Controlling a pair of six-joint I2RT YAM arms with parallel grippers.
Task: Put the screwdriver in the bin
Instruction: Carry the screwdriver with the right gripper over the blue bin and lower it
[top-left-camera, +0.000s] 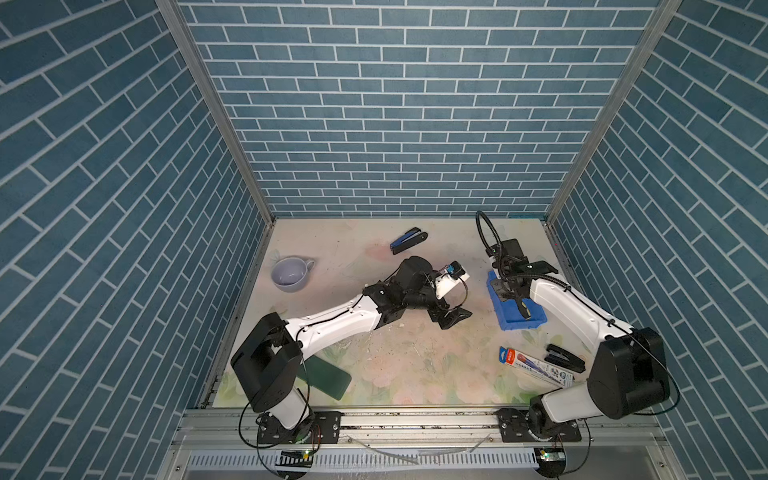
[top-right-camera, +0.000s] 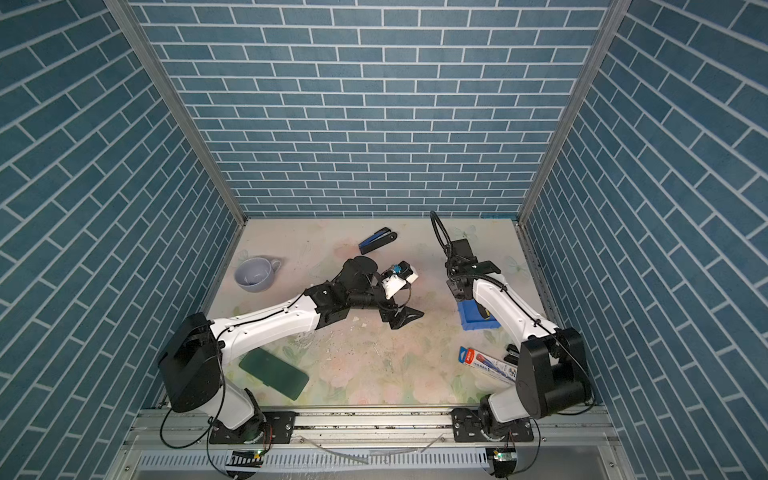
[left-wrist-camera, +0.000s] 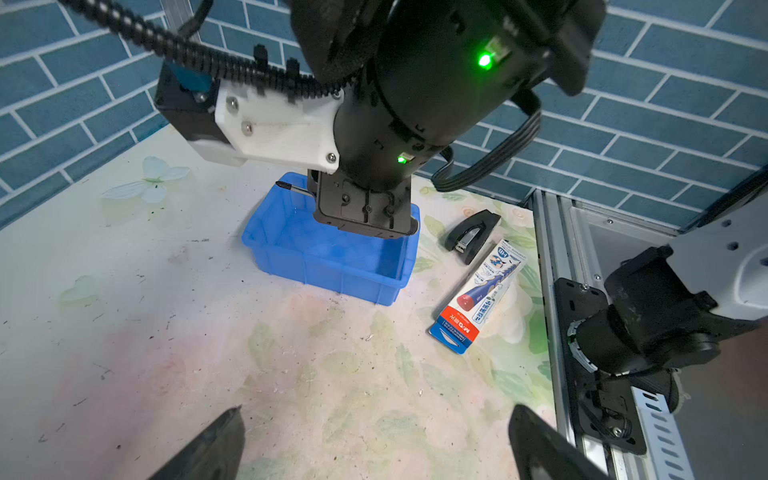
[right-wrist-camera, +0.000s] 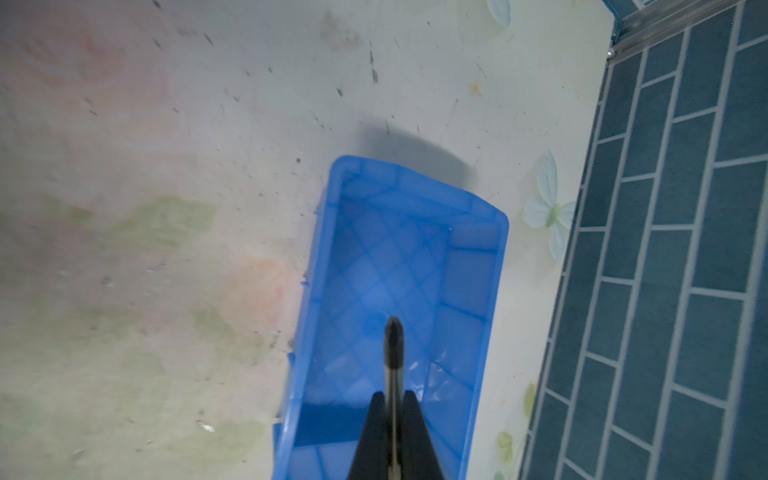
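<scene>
One screwdriver pinched by the right pincer over one bin (left pincer spread).

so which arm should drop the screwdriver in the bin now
Right. The right gripper is shut on the screwdriver, its shaft over the bin; the left gripper is open, empty, apart from the bin.

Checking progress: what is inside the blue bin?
The bright blue plastic bin shows a bare floor. The right hand holds the black-and-yellow screwdriver over it; floor beneath the hand is hidden.

The bin is bright blue, the screwdriver black-and-yellow, the cup lavender, the case dark green.
</scene>
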